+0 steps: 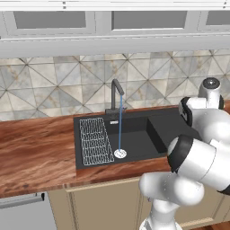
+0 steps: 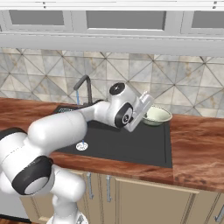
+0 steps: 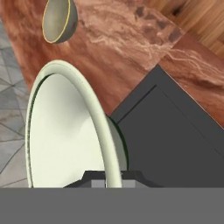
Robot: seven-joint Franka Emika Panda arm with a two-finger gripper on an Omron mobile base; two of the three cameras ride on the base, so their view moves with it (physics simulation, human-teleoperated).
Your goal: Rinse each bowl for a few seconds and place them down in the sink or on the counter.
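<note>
The pale cream-green bowl (image 2: 158, 115) sits at the back right corner of the black sink (image 2: 131, 146), by the counter (image 2: 197, 144). My gripper (image 2: 146, 114) is shut on its near rim. In the hand view this bowl (image 3: 65, 135) looms large, and its whitish rim runs down between my gripper's (image 3: 112, 178) finger tips. The darker olive-yellow bowl (image 3: 59, 20) rests on the counter (image 3: 127, 39) further off. I cannot tell whether the pale bowl is lifted or resting. In the left base view my arm hides the right end of the sink (image 1: 134, 130).
Water runs in a thin blue stream (image 1: 120, 128) from the dark faucet (image 1: 116, 92) onto the silver drain (image 1: 120, 153). A white wire rack (image 1: 95, 140) lies in the sink's left part. Tiled wall stands behind the counter (image 1: 36, 148).
</note>
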